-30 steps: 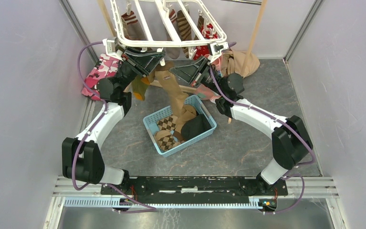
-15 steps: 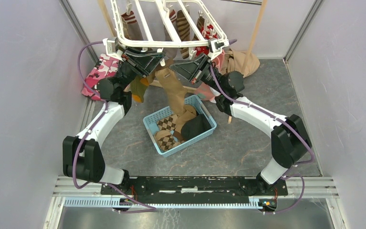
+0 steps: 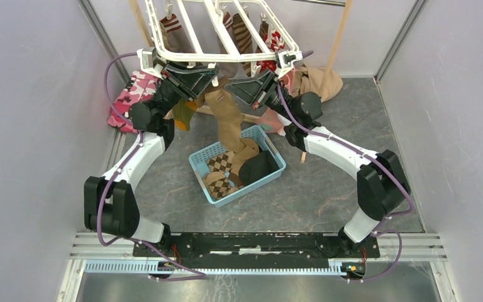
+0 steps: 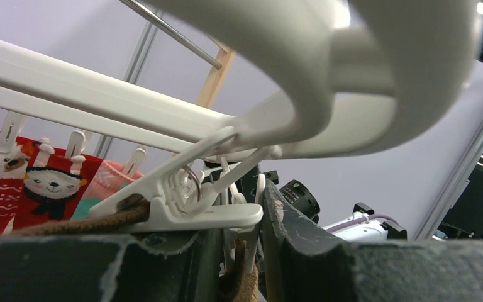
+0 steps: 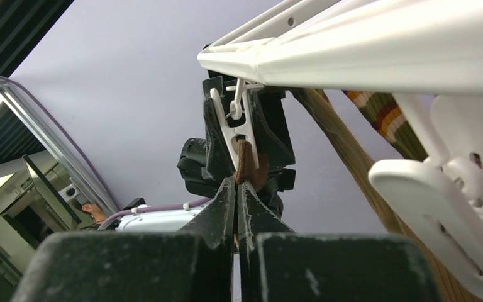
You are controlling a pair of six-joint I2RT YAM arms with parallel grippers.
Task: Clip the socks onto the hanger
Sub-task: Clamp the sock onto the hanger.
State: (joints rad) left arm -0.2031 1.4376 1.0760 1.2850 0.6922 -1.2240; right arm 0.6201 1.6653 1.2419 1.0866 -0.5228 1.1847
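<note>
The white hanger (image 3: 220,58) hangs at the back, with several socks (image 3: 244,31) clipped under it. A tan sock (image 3: 228,119) hangs from below its front rim down into the blue basket (image 3: 251,184). My left gripper (image 3: 212,78) is under the rim; in the left wrist view it (image 4: 242,251) is shut on a small white clip (image 4: 246,236) with the sock's brown top (image 4: 242,283) between the clip's legs. My right gripper (image 3: 229,89) is shut on the sock's edge (image 5: 245,165) just below that clip (image 5: 239,135).
The basket holds argyle socks (image 3: 221,162) and a dark one. A pink-and-white camouflage cloth (image 3: 132,91) lies at the left, a beige garment (image 3: 317,82) at the right. A wooden pole (image 3: 338,38) stands by the hanger. Purple walls close both sides.
Both grippers have stayed at the hanger's front rim. The tan sock still hangs into the basket.
</note>
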